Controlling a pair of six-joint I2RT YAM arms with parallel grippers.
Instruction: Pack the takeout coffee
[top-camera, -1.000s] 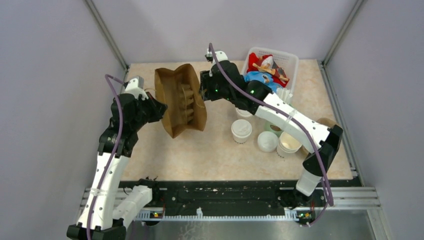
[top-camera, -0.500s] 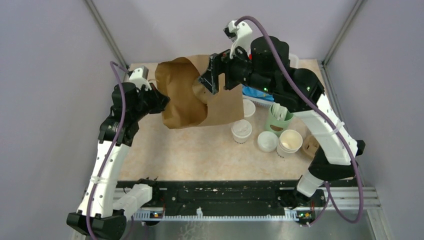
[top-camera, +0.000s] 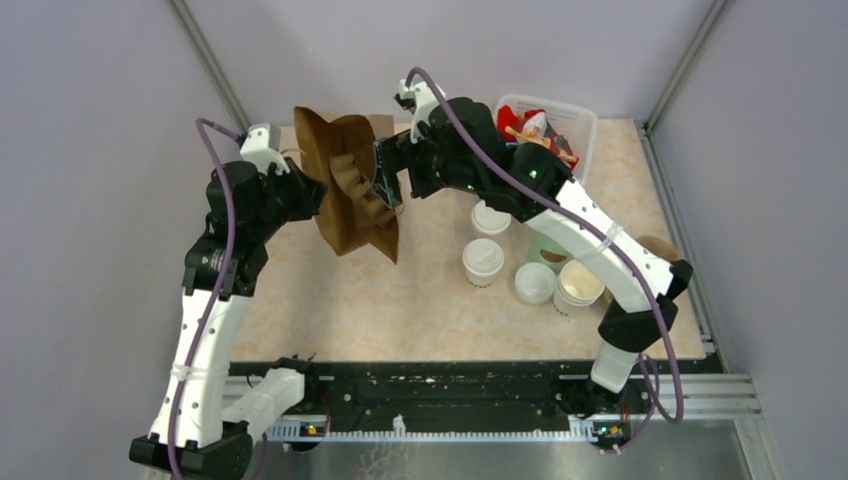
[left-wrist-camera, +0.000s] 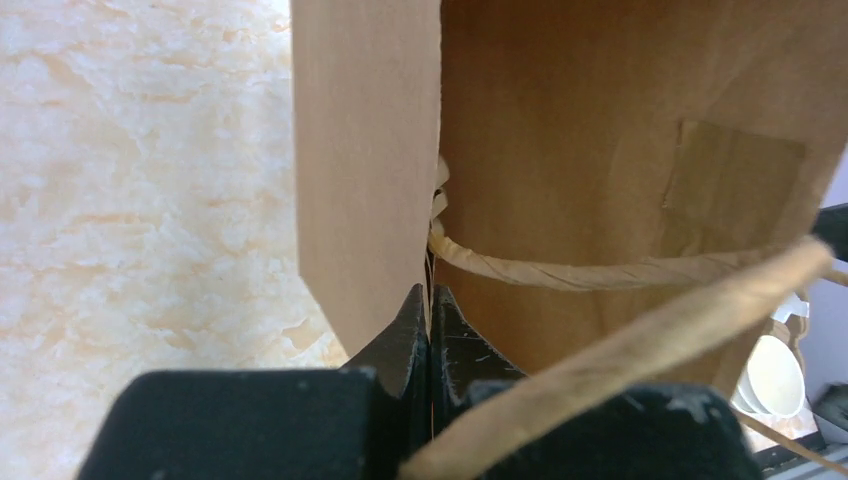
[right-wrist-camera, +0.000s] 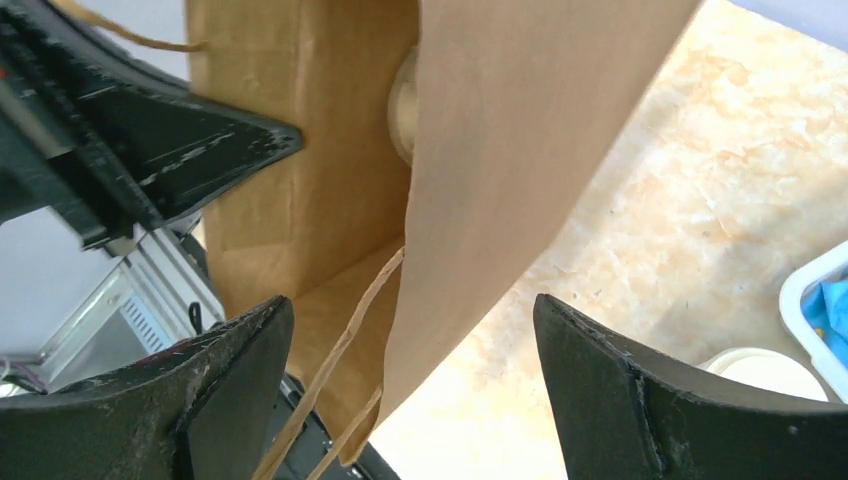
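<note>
Where its black fingertips (left-wrist-camera: 405, 335) meet, the left gripper (left-wrist-camera: 428, 300) is pinched fully closed on the rim of a brown paper bag (left-wrist-camera: 600, 130), w/ a twisted paper handle cord (left-wrist-camera: 600, 270) running across just beside the tips. The right gripper (right-wrist-camera: 412, 300) is spread wide and grips nothing. One wall of the bag hangs in the gap betw. its fingers (right-wrist-camera: 600, 380); can't tell if either touches the paper. Inside the bag mouth a pale round shape (right-wrist-camera: 403, 105) shows, but can't tell what it is.

From above, the bag (top-camera: 350, 190) sits tilted betw. the two grippers, at the far-left part of the beige marbled tabletop (top-camera: 400, 300). The takeout coffee, a lidded white paper cup (top-camera: 483, 262), stands upright on the tabletop to the right of the bag, apart from it. A 2nd lidded white cup (top-camera: 490, 218) stands just behind it. A loose white round lid (top-camera: 535, 283) and an open-topped white cup (top-camera: 578, 285) lie further right. A white plastic basket (top-camera: 582, 125) w/ red and blue items sits in the far-right corner.
</note>
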